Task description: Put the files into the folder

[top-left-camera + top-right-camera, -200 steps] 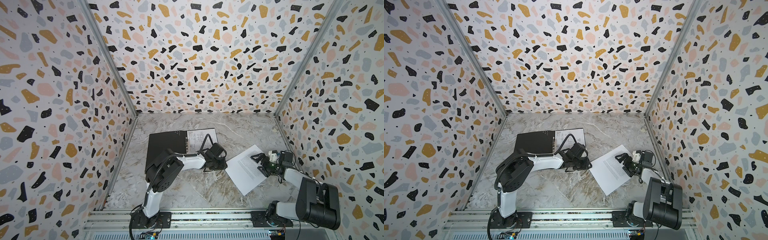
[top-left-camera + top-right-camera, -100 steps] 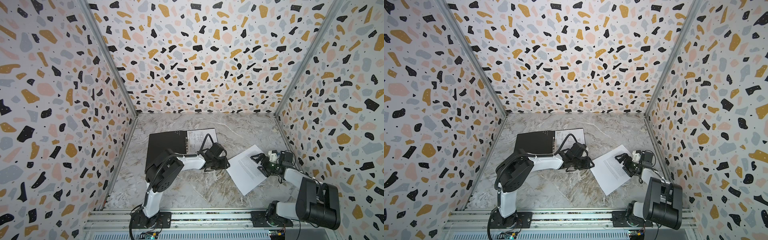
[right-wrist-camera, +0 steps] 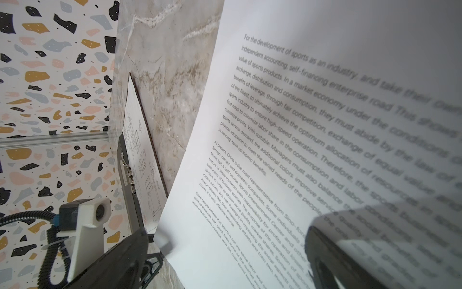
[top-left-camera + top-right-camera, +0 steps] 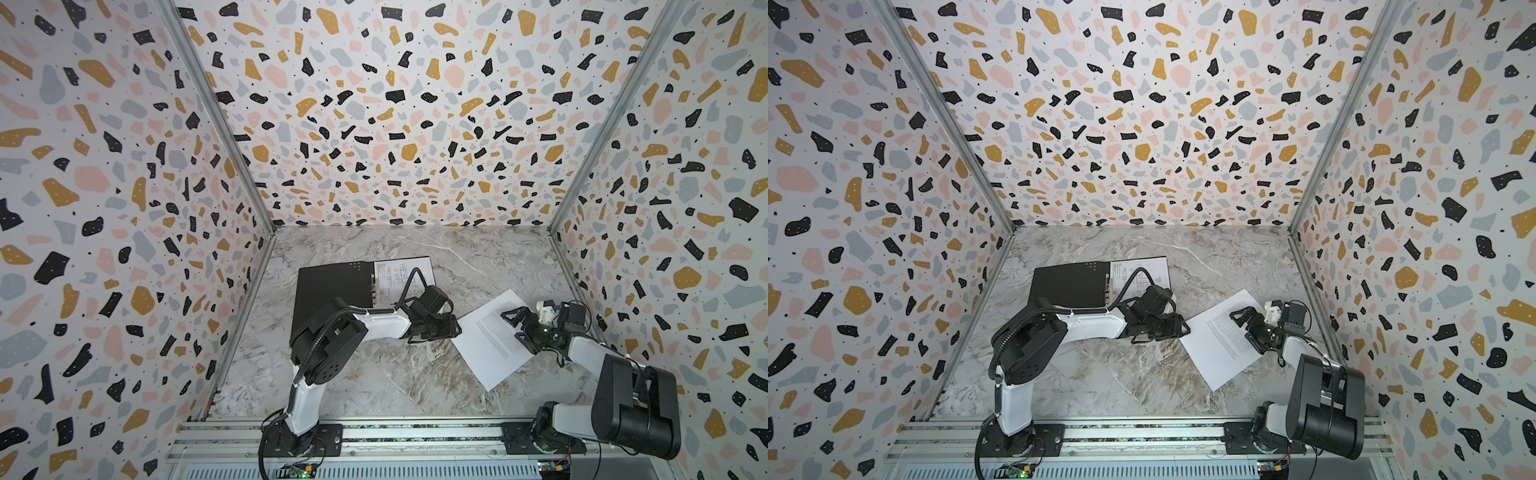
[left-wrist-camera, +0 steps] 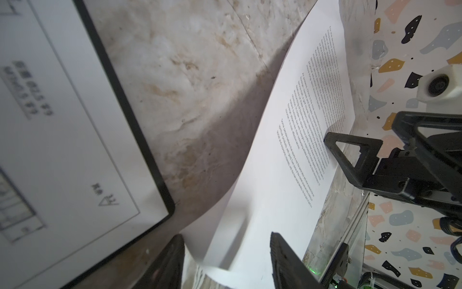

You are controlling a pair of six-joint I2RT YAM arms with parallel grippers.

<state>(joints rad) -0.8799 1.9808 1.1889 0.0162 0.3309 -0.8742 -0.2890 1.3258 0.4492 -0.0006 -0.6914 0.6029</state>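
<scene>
Since a second ago, the left gripper (image 4: 449, 332) has edged toward the text sheet (image 4: 486, 357) and widened its jaws. That sheet's nearest corner now curls loosely between them, seemingly unpinched. The right gripper (image 4: 515, 326) is spread wide over the sheet's opposite margin. Halfway done: the diagram sheet (image 4: 399, 274) lies on the right leaf of the open folder (image 4: 332, 286), far left on the table (image 4: 374, 374). The text sheet remains outside, near the folder's right side. Its long axis runs diagonally, page top pointing far-right, foot toward the left gripper.
</scene>
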